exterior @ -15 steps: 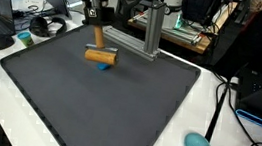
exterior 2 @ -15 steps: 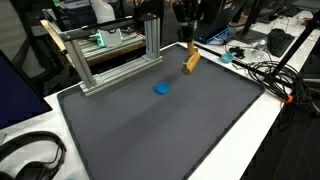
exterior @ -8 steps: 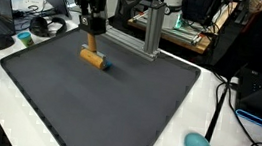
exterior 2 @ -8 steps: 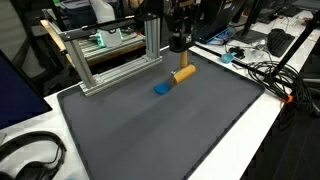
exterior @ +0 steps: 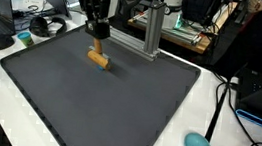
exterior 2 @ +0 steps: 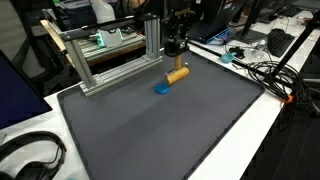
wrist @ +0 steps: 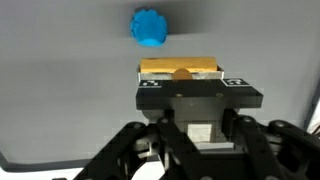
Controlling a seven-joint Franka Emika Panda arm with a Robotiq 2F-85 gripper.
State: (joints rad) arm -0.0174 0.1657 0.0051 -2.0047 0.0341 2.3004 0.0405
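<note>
Bright, even light; perhaps slightly soft

No word, number or brand can be read in any view. The nearest thing to a sign is a pair of small black-and-white patches (wrist: 150, 83) on the gripper (wrist: 181, 75) in the wrist view. They are perhaps marker tags, too blurred to make out. The laptop (exterior: 0, 7) screen in an exterior view shows nothing legible.
</note>
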